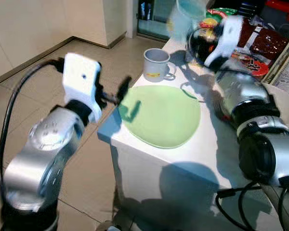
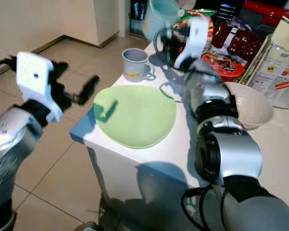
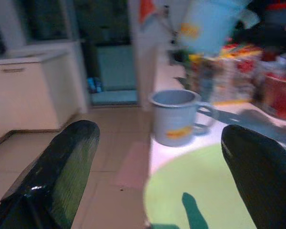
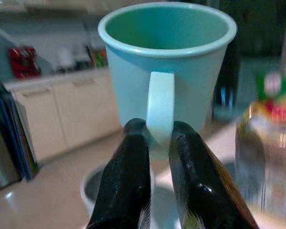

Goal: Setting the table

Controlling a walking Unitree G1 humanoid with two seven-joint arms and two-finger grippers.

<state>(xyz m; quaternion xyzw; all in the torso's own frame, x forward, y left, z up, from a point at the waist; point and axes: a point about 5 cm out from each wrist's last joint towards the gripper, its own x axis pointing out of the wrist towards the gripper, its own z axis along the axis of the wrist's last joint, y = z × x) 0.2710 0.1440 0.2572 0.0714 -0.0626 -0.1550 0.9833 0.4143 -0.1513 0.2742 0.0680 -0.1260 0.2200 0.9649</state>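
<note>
Right gripper (image 4: 155, 143) pinched on teal cup (image 4: 167, 71) handle — carried upright toward 12 o'clock of green plate (image 1: 160, 115) — left gripper (image 3: 157, 176) spread wide, empty.

Pale green plate (image 1: 160, 115) flat on table corner, grey mug (image 1: 156, 64) upright beyond it, teal mug (image 4: 165, 71) aloft.

- The two eye views look forward and down from head height onto the near corner of the white table (image 1: 192, 159); both share the round pale-green plate (image 2: 135, 115) and grey handled mug (image 1: 156, 64).
- The left wrist view looks level across that corner, close to the plate.
- The right wrist view faces a light-blue mug (image 4: 167, 71), very near.
</note>
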